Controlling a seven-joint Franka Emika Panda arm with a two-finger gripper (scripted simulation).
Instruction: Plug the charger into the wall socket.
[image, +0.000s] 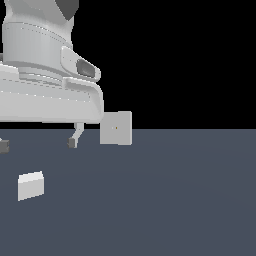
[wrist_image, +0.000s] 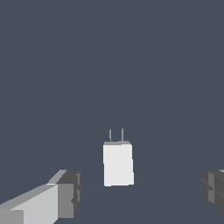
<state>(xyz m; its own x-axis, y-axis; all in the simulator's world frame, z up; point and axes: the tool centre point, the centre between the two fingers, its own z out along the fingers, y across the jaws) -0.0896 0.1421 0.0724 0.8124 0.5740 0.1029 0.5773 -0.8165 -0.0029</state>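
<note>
Grey floor (image: 190, 200) open around charger (image: 30, 185)

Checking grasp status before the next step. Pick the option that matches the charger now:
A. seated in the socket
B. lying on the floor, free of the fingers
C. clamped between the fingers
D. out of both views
B: the charger lies on the floor between the spread fingers, touching neither; the gripper is open.

No readable text, label or number appears on anything.
</note>
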